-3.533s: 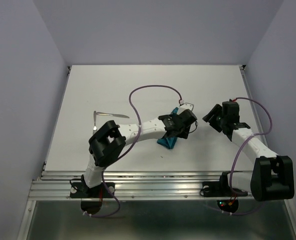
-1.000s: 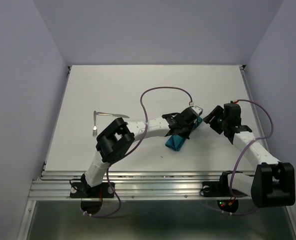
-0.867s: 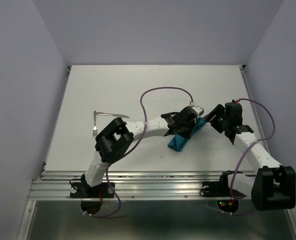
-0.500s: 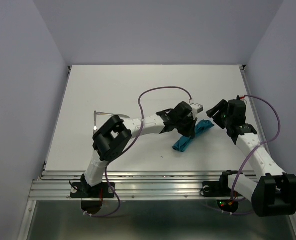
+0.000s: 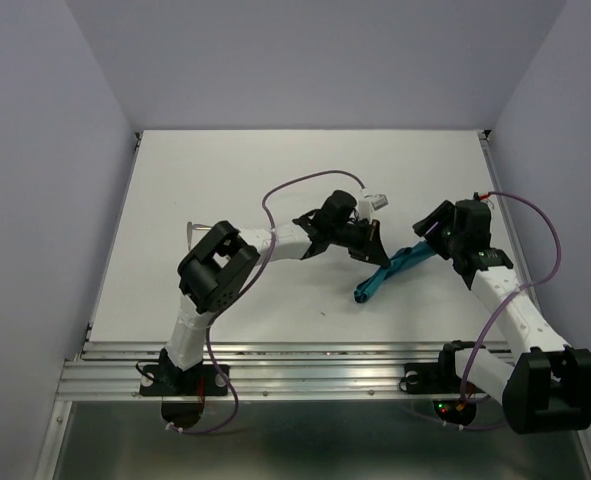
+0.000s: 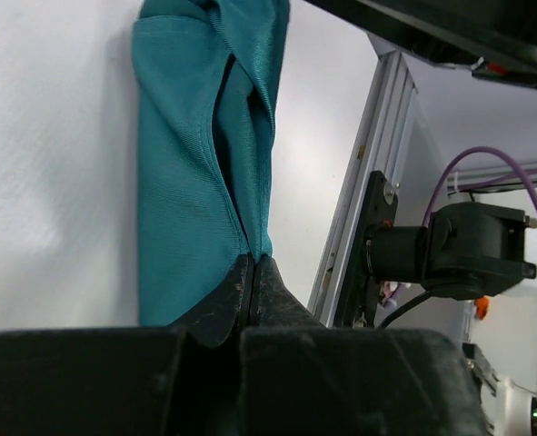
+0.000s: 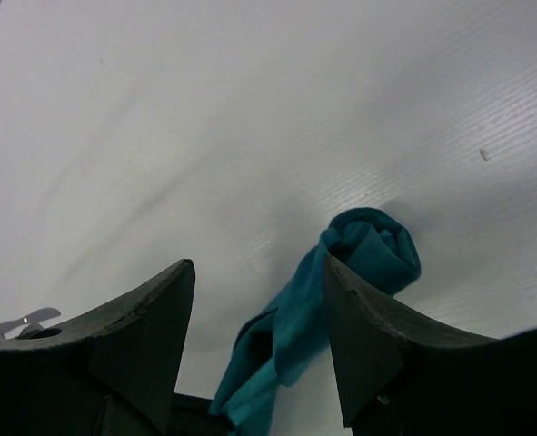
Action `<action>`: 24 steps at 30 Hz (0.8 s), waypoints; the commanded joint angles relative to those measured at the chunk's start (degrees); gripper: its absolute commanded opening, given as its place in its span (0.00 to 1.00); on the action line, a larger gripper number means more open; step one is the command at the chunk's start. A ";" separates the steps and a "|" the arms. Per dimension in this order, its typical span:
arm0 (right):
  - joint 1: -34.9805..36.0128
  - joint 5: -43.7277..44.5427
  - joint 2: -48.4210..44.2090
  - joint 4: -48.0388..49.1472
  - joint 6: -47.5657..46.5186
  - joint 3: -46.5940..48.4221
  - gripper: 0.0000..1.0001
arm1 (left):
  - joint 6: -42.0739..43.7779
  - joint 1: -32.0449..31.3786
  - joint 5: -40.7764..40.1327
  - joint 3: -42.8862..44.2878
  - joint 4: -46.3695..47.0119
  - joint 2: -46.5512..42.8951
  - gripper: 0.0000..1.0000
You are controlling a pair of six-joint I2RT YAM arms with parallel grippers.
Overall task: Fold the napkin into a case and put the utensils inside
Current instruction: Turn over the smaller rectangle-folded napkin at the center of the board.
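Napkin [image 6: 186, 182] pinched in left jaws; right jaws wide, apparently just beside it.

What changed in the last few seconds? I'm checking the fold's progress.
The left gripper, shut on the napkin, dragged it rightward toward the right gripper, and the bunched cloth drew out into a long narrow strip. That gripper stayed roughly in place, open, holding nothing.

The napkin [image 5: 387, 272] was plain teal with a slight sheen. The table [image 5: 235, 170] under it was plain white. Left of the napkin, the left arm [image 5: 285, 240] was white with black joints and its cable [image 5: 315, 177] purple. Further left, a utensil [image 5: 197, 226] looked silver, though barely visible.
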 commanded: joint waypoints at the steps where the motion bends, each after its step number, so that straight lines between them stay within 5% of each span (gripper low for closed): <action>1: -0.46 1.48 -1.01 0.57 -0.47 1.65 0.64 | -3.71 2.95 6.85 -1.26 8.78 1.22 0.00; 24: -0.46 0.77 0.22 0.66 -0.91 1.03 0.64 | -5.82 10.77 10.28 -8.56 15.46 3.86 0.00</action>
